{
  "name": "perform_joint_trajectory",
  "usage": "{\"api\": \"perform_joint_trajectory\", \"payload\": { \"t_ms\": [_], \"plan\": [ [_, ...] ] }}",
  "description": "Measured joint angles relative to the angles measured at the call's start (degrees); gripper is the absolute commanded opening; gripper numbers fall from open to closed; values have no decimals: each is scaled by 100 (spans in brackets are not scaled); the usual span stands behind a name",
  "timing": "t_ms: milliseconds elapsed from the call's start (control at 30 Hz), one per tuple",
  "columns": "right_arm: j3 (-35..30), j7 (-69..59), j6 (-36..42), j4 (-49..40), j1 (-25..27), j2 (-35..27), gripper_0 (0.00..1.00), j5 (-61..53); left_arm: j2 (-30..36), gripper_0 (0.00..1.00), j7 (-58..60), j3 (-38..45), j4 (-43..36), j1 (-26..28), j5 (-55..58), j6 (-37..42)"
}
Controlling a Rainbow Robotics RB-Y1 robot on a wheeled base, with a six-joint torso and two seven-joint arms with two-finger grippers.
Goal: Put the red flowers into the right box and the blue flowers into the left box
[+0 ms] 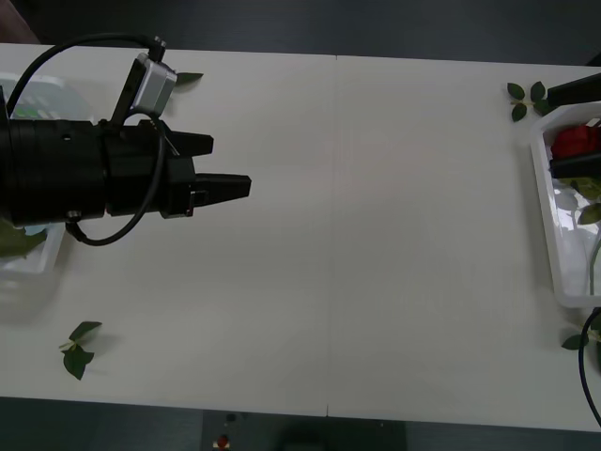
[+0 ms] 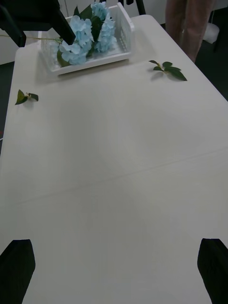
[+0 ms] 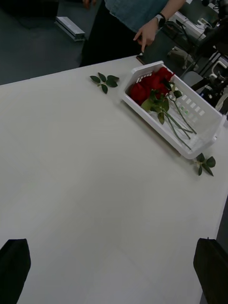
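The red flowers [image 3: 149,85] lie in the right box [image 3: 199,137], heads at one end and stems along its length; from the front, their red heads [image 1: 575,141] show in that box [image 1: 554,254] at the table's right edge. My right gripper [image 1: 551,132] hovers open over that end, and its wrist view [image 2: 114,270] faces across the bare table. The blue flowers [image 2: 90,33] fill the left box [image 2: 85,61]. My left arm covers most of that box [image 1: 38,256]. My left gripper [image 1: 230,164] is open and empty, pointing toward the table's middle [image 3: 114,275].
Loose green leaf sprigs lie on the white table: one at the front left [image 1: 77,348], one at the back left [image 1: 188,77], one behind the right box [image 1: 526,99], one at its near corner [image 1: 575,341]. A cable loops beside my left wrist [image 1: 122,230].
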Motion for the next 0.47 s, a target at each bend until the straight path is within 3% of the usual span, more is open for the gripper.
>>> {"api": "perform_joint_trajectory", "payload": {
  "t_ms": [467],
  "plan": [
    [0, 0, 0, 0, 0, 0, 100, 0, 0, 100, -42, 0, 61, 0, 272, 36]
  ]
}}
